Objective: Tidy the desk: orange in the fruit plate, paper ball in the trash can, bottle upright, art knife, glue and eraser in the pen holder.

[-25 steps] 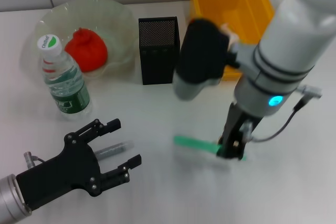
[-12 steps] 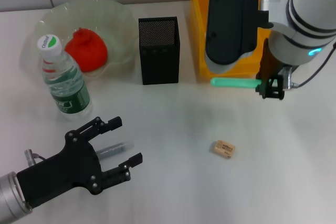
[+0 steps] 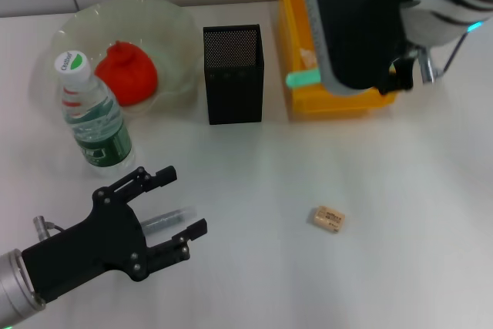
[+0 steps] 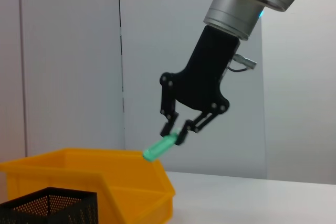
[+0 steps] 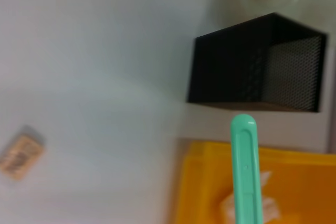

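My right gripper point(image 4: 177, 131) is shut on the green art knife point(image 3: 300, 77), which it holds in the air over the front wall of the yellow trash can point(image 3: 290, 28), right of the black mesh pen holder point(image 3: 233, 75). A white paper ball point(image 5: 227, 206) lies in the can. The tan eraser point(image 3: 328, 219) lies on the table. My left gripper point(image 3: 179, 204) stands open at the front left, above a grey glue stick point(image 3: 166, 219). The orange point(image 3: 125, 73) sits in the pale green fruit plate point(image 3: 179, 32). The bottle point(image 3: 92, 117) stands upright.
My right arm's dark forearm point(image 3: 354, 21) hides much of the trash can in the head view. The white table runs bare around the eraser.
My right arm has lifted the green knife off the table beside the eraser and carried it up and back to the trash can's front wall. The left gripper has barely moved.
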Controlling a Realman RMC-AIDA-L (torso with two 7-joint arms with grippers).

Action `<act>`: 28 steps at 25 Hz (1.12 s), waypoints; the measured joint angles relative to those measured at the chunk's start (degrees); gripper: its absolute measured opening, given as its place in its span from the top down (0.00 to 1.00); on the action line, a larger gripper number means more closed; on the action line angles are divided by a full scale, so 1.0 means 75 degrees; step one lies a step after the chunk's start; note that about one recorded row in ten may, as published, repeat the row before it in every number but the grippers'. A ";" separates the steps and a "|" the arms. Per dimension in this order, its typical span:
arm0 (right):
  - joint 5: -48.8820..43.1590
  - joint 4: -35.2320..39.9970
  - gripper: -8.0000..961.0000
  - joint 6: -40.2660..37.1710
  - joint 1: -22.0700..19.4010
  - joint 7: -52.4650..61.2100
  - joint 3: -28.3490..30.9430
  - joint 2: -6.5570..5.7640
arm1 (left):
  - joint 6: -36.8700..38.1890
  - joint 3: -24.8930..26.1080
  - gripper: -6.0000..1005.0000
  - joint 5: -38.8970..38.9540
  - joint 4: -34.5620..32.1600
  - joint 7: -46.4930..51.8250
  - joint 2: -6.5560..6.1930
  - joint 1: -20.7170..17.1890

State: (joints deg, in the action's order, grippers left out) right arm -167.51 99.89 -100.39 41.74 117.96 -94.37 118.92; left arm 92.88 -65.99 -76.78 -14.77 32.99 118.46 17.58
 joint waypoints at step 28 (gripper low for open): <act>-0.0005 -0.0961 0.82 0.4649 -0.0831 -0.5437 0.0474 0.0021 | 0.0015 0.0045 0.25 0.0403 0.0067 0.0007 0.0038 -0.0016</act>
State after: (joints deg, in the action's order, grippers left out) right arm -167.54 92.68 -65.52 35.51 77.18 -90.82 119.08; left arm 92.99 -65.65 -73.76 -14.26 33.04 118.74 17.45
